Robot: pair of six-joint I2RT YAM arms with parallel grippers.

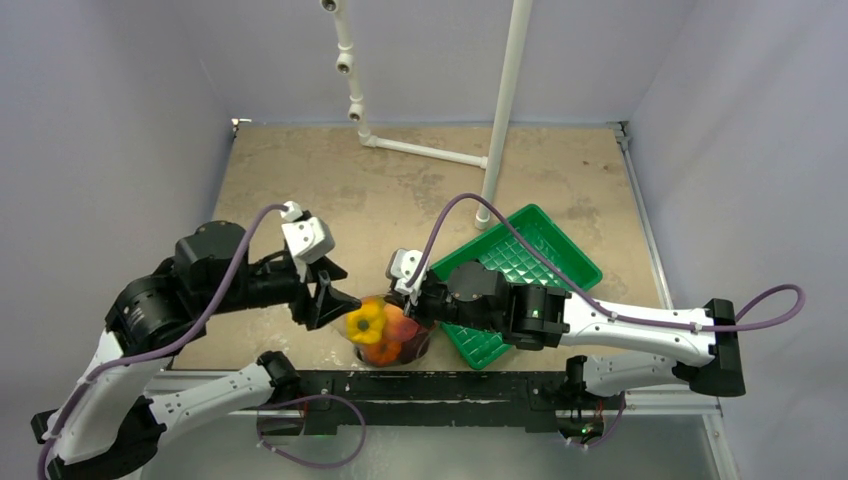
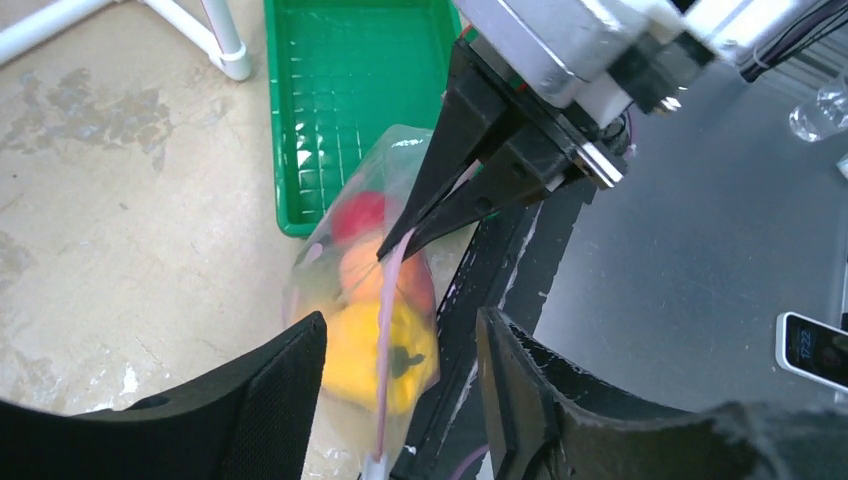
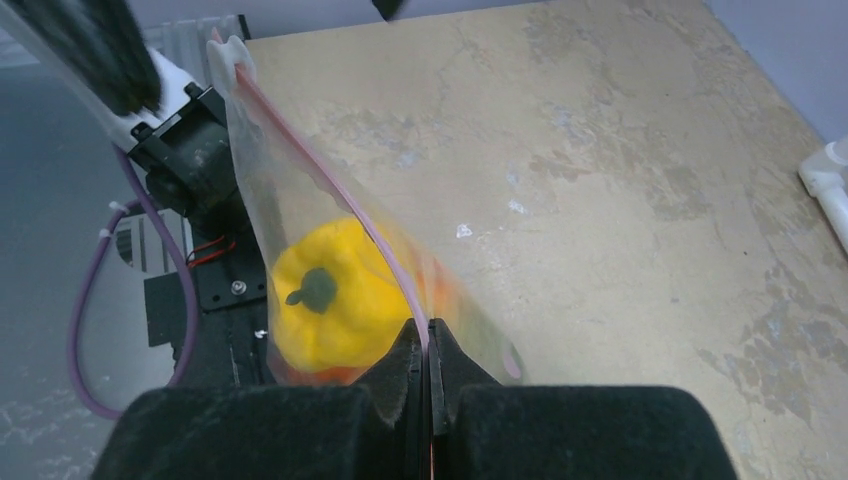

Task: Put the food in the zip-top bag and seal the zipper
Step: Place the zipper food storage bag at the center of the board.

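The clear zip-top bag [image 1: 388, 338] stands at the table's near edge with the food inside. I see the yellow pepper [image 2: 385, 355], an orange fruit [image 2: 375, 275] and the red tomato [image 2: 360, 212]; other food shows too. The pink zipper [image 2: 385, 330] runs along the top of the bag. My right gripper [image 3: 428, 335] is shut on the zipper at its tray-side end and also shows in the left wrist view [image 2: 388, 248]. My left gripper [image 2: 400, 330] is open, with its fingers on either side of the zipper's other end, not touching it. The pepper [image 3: 325, 300] shows through the bag.
The empty green ribbed tray [image 1: 520, 260] lies right of the bag, partly under my right arm. A white pipe frame [image 1: 500, 110] stands at the back. The black rail [image 1: 450, 385] runs along the table's near edge. A phone [image 2: 815, 350] lies beyond that edge.
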